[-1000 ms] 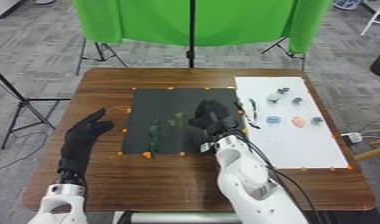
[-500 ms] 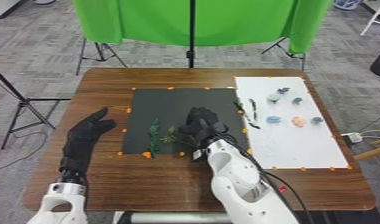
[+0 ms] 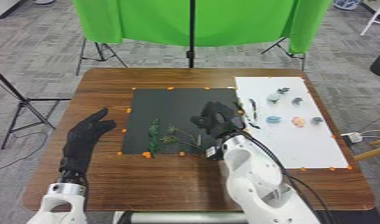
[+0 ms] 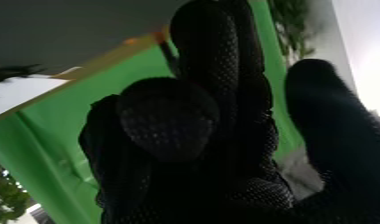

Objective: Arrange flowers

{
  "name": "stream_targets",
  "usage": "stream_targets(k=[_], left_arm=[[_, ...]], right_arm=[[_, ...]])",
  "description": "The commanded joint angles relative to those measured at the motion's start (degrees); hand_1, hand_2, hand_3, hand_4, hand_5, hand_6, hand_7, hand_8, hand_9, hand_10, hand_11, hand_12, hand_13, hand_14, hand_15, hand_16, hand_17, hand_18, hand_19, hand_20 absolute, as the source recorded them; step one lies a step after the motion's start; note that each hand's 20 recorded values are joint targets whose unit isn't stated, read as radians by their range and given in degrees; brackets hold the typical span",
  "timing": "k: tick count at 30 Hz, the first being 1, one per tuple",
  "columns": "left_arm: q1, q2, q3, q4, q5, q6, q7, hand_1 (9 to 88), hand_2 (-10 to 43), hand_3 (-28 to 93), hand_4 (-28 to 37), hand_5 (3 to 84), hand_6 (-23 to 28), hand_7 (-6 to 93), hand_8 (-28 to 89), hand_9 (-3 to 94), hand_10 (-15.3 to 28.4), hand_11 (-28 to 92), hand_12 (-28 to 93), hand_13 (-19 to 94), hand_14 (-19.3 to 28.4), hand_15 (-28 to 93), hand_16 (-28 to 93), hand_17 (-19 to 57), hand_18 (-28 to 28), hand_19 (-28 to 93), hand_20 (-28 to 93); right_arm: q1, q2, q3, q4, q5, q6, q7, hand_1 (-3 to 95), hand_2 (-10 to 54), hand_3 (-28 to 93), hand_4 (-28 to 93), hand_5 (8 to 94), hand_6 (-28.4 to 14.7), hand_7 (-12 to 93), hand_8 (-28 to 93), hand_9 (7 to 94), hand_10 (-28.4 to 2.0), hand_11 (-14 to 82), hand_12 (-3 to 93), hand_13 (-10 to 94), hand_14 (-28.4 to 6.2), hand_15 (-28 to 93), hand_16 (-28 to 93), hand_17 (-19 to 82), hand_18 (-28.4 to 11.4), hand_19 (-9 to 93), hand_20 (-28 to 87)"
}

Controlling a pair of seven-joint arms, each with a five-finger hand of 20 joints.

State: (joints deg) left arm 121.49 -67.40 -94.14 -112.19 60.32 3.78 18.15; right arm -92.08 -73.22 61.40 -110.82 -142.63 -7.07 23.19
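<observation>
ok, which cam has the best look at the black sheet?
Head view. It shows the black sheet nearly whole, with green sprigs on it and the right robot hand over its right side. The right wrist view shows a stretch of it, partly behind that robot hand.

Dark green leafy stem is lying lengthwise on the black mat. Thin branching yellow-green sprig is lying just beside it, spreading out. On the white sheet: slim dark green stem is lying lengthwise near one long edge. Loose flower heads are sitting apart from it: white-and-green one, light blue one, peach one, grey-blue one just beside the peach.
</observation>
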Motion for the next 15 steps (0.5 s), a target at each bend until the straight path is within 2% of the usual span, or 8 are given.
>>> stream_targets(k=[1,9,15], left_arm=[[0.48,-0.11,0.02,0.21,0.54,-1.06,-0.89,21.4,-5.6,69,-19.7,47.0,1.2,12.1,-4,49.0,13.2,19,18,40,16.2,18,8,6.9,14.2,7,27],[0.71,-0.16,-0.21,0.1,0.58,-1.19,-1.26,21.3,-5.7,69,-19.6,47.0,1.3,11.9,-4,48.9,13.2,19,18,40,16.2,18,8,6.9,14.2,7,27],[0.87,-0.28,-0.22,0.05,0.56,-1.15,-1.09,21.4,-5.6,69,-19.7,47.0,1.3,11.9,-4,49.0,13.2,19,18,40,16.2,18,8,6.8,14.2,7,27]], right_arm=[[-2.15,1.03,0.31,0.44,-0.42,-5.41,2.41,28.0,10.6,66,-5,86.8,-1.4,19,-8,92.0,-11.9,35.1,24.5,94,-3.4,57,30,66,-12.0,93,54],[-3.1,1.53,-0.93,-1.07,0.7,-9.75,3.59,26.9,12.5,65,-4,87.7,-1.8,18,-8,92.3,-11.9,34.8,24.8,94,-3.5,57,29,67,-11.9,93,54],[-3.07,1.6,-2.09,-1.59,2.08,-10.94,3.57,26.9,13.1,64,-3,88.6,-1.8,18,-8,92.8,-11.9,34.7,24.7,94,-3.6,58,29,67,-11.9,93,54]])
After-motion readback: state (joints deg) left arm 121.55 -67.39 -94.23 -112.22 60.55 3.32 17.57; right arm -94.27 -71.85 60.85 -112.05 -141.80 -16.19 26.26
